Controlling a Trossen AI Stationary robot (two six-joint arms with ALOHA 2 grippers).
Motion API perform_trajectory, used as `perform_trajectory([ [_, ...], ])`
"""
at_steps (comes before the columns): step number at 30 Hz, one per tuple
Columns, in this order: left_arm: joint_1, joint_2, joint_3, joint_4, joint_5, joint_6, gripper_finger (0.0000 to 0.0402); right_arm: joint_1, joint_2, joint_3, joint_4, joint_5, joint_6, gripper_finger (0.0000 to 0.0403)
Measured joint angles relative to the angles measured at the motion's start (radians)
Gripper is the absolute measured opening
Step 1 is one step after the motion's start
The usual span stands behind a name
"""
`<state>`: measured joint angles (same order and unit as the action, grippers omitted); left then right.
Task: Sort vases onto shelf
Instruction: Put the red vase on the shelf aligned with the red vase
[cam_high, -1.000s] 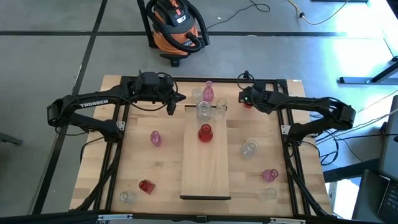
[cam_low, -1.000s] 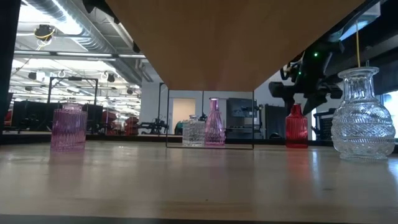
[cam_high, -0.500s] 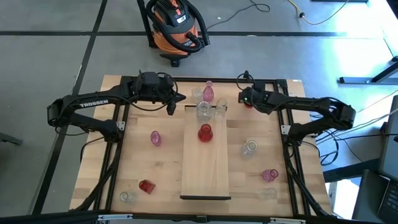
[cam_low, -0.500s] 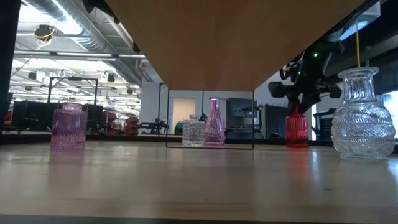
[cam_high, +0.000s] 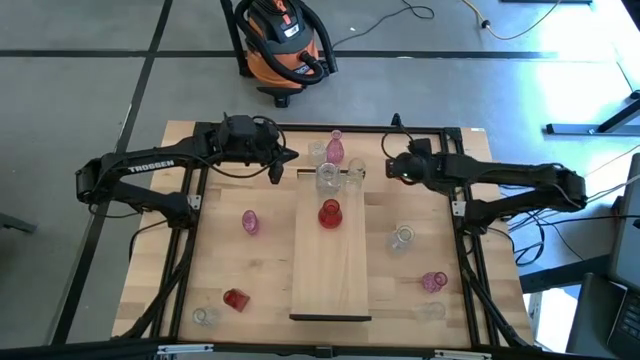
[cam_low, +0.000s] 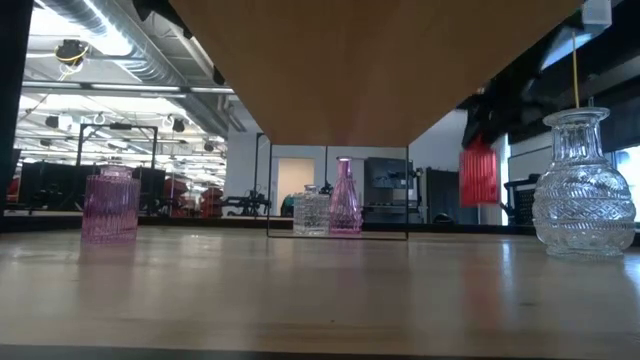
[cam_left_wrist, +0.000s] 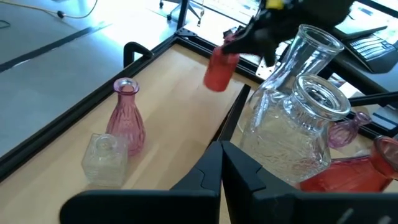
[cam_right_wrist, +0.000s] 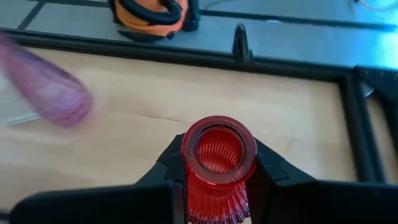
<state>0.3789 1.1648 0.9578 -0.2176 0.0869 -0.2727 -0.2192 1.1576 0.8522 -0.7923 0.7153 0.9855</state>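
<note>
My right gripper (cam_high: 393, 167) is at the table's far right, shut on a deep red ribbed vase (cam_low: 479, 172) that hangs above the tabletop. The shelf (cam_high: 330, 265), a pale plank, lies along the table's middle. A clear vase (cam_high: 327, 178) and a red vase (cam_high: 329, 213) stand on its far end. A pink vase (cam_high: 335, 147) and a small clear vase (cam_high: 318, 153) stand on the table beyond it. My left gripper (cam_high: 277, 172) waits shut just left of the shelf's far end, touching nothing. My right gripper pinches the red vase's neck (cam_right_wrist: 216, 198), just under the rim (cam_right_wrist: 219, 148), between its two fingers (cam_right_wrist: 268, 167). It comes from above, slanting in from the table's right. The vase hangs upright below the fingers, its base (cam_low: 479, 200) lifted clear of the table.
Loose vases stand on the tabletop: pink (cam_high: 250, 221), red (cam_high: 235, 299) and clear (cam_high: 205, 316) to the shelf's left, clear (cam_high: 401, 238), pink (cam_high: 434, 282) and clear (cam_high: 430, 311) to its right. A vacuum cleaner (cam_high: 282, 45) sits on the floor past the far edge.
My right gripper has come down on the red vase's neck, shut on it and risen. The vase, which stood on the table at the far right, is now lifted clear and stays upright.
</note>
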Motion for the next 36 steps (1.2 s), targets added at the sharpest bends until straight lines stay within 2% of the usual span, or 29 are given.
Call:
perform_trajectory([
  [9, 0.001, 0.0, 0.0, 0.0, 0.002, 0.021, 0.0, 0.242, -0.08, 0.261, -0.246, 0.001, -0.055, 0.0072],
  [14, 0.001, 0.0, 0.0, 0.0, 0.001, 0.021, 0.0, 0.412, -0.083, 0.343, -0.259, -0.006, -0.067, 0.0072],
  [19, 0.001, 0.0, 0.0, 0.0, -0.003, 0.021, 0.0, 0.543, -0.061, 0.353, -0.251, -0.086, -0.075, 0.0072],
  [22, 0.001, 0.0, 0.0, 0.0, -0.003, 0.021, 0.0, 0.615, -0.044, 0.353, -0.19, -0.076, -0.084, 0.0072],
  [29, 0.001, 0.0, 0.0, 0.0, -0.003, 0.013, 0.0, 0.671, 0.024, 0.356, -0.003, -0.095, -0.193, 0.0072],
  [36, 0.001, 0.0, 0.0, 0.0, 0.004, -0.01, 0.0, 0.644, 0.177, 0.517, -0.085, -0.114, -0.396, 0.0072],
])
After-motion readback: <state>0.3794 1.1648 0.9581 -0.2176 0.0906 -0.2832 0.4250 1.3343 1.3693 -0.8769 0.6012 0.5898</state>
